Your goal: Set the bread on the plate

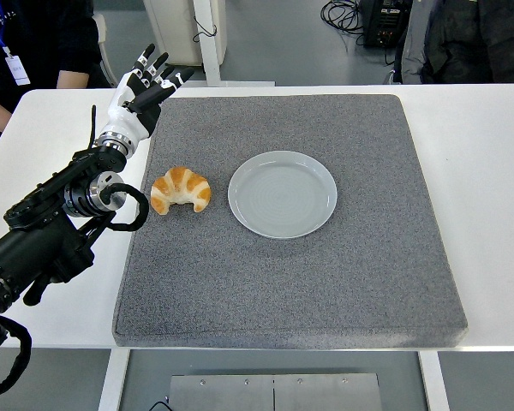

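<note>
left robot hand [146,90] spread wide at mat's [368,282] far-left corner, croissant [181,189] apart

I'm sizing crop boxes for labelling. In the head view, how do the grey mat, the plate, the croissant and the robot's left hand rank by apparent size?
1. grey mat, by far the largest.
2. plate.
3. left hand.
4. croissant.
</note>
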